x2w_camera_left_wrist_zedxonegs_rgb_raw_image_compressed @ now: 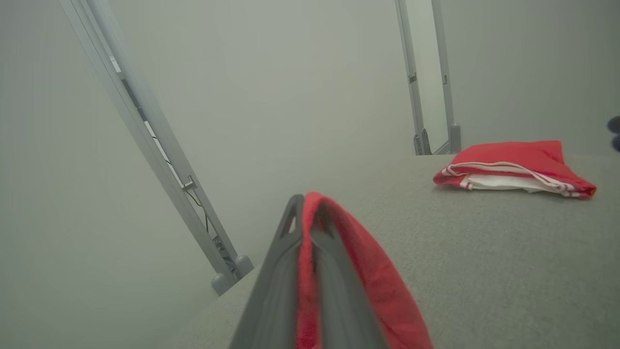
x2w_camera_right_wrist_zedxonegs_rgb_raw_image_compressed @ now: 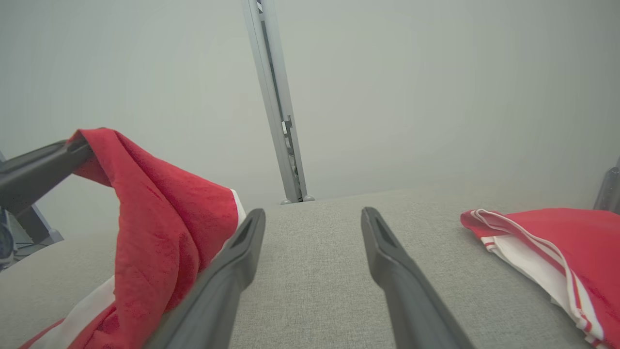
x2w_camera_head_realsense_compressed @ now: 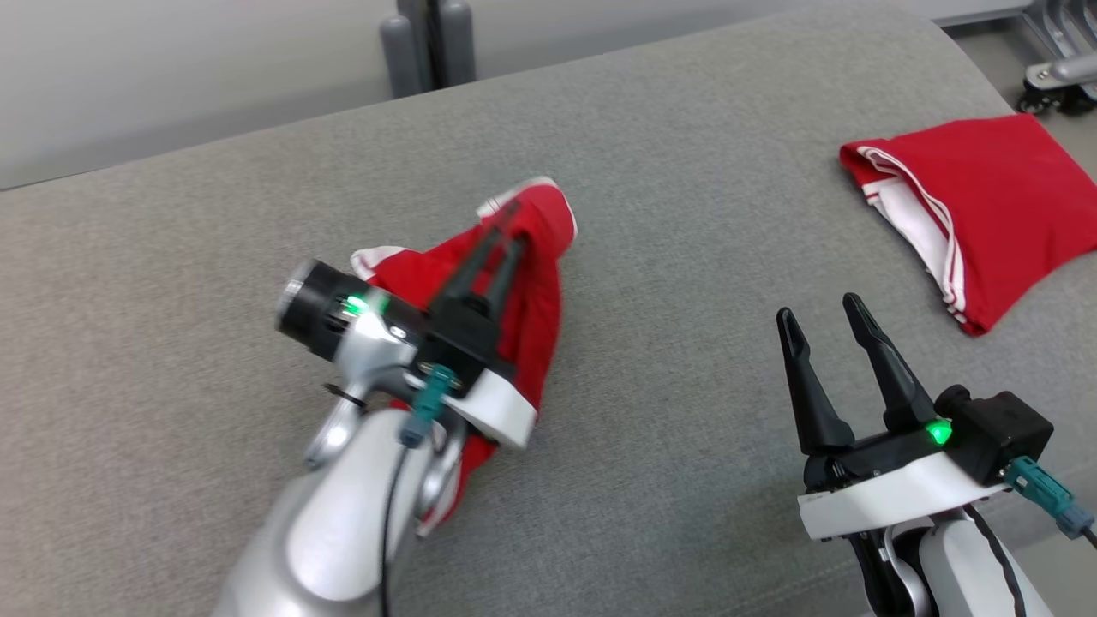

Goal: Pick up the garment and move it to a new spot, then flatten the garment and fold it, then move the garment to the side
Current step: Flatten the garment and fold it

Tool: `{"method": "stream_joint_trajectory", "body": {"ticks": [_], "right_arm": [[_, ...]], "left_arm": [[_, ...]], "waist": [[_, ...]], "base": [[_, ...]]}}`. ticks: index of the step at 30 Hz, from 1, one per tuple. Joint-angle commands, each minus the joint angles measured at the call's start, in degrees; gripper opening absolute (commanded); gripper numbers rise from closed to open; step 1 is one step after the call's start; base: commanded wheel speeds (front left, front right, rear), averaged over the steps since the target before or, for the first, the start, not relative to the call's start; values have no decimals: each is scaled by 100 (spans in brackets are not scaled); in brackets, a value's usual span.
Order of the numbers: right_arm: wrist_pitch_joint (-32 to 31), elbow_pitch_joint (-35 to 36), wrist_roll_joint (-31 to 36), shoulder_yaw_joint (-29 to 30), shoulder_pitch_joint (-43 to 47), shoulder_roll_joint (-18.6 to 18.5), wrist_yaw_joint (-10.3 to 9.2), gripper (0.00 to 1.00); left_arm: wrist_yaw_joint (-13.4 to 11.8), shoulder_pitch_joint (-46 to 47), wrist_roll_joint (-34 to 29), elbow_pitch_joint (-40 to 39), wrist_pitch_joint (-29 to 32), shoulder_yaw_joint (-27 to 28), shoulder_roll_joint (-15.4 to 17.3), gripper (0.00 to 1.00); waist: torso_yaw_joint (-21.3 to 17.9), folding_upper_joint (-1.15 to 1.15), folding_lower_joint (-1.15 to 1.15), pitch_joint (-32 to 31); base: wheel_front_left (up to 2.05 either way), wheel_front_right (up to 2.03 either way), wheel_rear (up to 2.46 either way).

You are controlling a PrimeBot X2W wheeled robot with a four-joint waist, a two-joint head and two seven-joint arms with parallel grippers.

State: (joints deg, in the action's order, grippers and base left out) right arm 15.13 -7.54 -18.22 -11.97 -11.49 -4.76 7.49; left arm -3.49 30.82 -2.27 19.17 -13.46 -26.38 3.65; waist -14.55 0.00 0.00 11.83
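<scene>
Left gripper (x2w_camera_head_realsense_compressed: 512, 214) pinched on red garment (x2w_camera_head_realsense_compressed: 540, 291), cloth draping toward grey fabric surface (x2w_camera_head_realsense_compressed: 686, 171). Right gripper (x2w_camera_head_realsense_compressed: 818, 310) wide, empty. Advice: carry slowly, set down well apart from folded red garment (x2w_camera_head_realsense_compressed: 986, 197).

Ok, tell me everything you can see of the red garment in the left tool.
The red garment looks like soft towelling, red with white edge bands. It is bunched and crumpled, not flattened. The left tool, shut, pinches a fold at its top, lifting it into a peak from which it drapes down. Its lower folds seem to reach the grey padded surface. Nothing else touches it; the folded red garment lies well apart, to the right.
</scene>
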Motion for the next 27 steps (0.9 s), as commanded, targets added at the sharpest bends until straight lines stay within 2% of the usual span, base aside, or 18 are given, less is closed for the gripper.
{"method": "stream_joint_trajectory", "body": {"ticks": [1,3,4,7,8,9,10,14,18,23,27], "right_arm": [[0,-1,-65,-9,-115,2,0,100],[0,-20,-72,-32,-126,14,0,100],[0,-20,-72,-32,-126,14,0,100],[-1,-44,-103,-54,-187,37,0,100],[-1,-58,-104,-60,-202,43,0,100],[0,-70,-96,-61,-209,49,0,100],[0,-80,-95,-72,-210,56,0,100],[-1,-112,-92,-43,-165,73,0,100],[0,-114,-53,-23,-97,85,0,100],[0,-79,0,9,-27,46,0,100],[-1,-53,31,2,13,-11,0,100]], "left_arm": [[77,137,1,287,-39,-315,-23,0],[97,214,41,545,-64,-664,-45,0],[97,214,41,545,-64,-664,-45,0],[46,290,309,700,-81,-1282,-63,0],[19,323,404,761,-79,-1456,-57,20],[-15,368,492,818,-78,-1624,-48,83],[-27,418,587,847,-84,-1784,-52,100],[-152,533,943,915,-119,-2222,-60,100],[-338,626,1208,921,-152,-2383,-56,100],[-572,598,1350,796,-172,-2238,-59,100],[-747,409,1371,479,-170,-1911,82,100]], "waist": [[-148,0,0,103],[-234,0,0,140],[-234,0,0,140],[-332,0,0,167],[-354,0,0,169],[-370,0,0,169],[-384,0,0,165],[-377,0,0,120],[-263,0,0,36],[-20,0,0,-91],[198,0,0,-195]], "base": [[0,0,0],[0,0,0],[0,0,0],[0,0,0],[0,0,0],[0,0,0],[0,0,0],[0,0,0],[0,0,0],[0,0,0],[0,0,0]]}}
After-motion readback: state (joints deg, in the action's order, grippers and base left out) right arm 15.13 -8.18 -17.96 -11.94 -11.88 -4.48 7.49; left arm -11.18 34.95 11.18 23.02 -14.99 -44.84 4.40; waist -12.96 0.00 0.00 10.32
